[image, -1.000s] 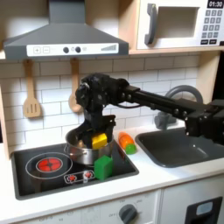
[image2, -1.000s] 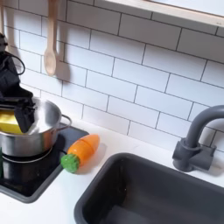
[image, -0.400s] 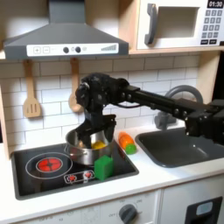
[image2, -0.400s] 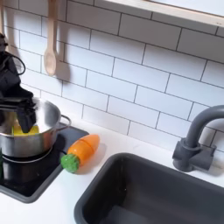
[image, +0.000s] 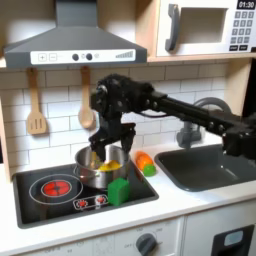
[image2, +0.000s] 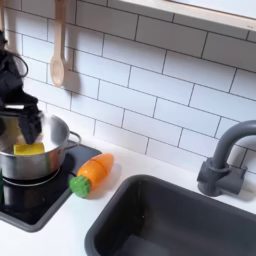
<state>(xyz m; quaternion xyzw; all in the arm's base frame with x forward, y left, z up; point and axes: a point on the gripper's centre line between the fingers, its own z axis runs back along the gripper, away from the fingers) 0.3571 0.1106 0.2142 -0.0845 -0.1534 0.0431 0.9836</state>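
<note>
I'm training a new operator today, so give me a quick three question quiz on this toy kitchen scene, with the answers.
1. True or false: the yellow block lies inside the pot.
2. What lies on the counter between the pot and the sink in the second exterior view? A) a spoon B) a toy carrot C) a cup
3. In the first exterior view, what stands on the stove in front of the pot?

Key
1. True. The gripper hangs open just above the pot, holding nothing.
2. B, the toy carrot.
3. A green block.
</note>
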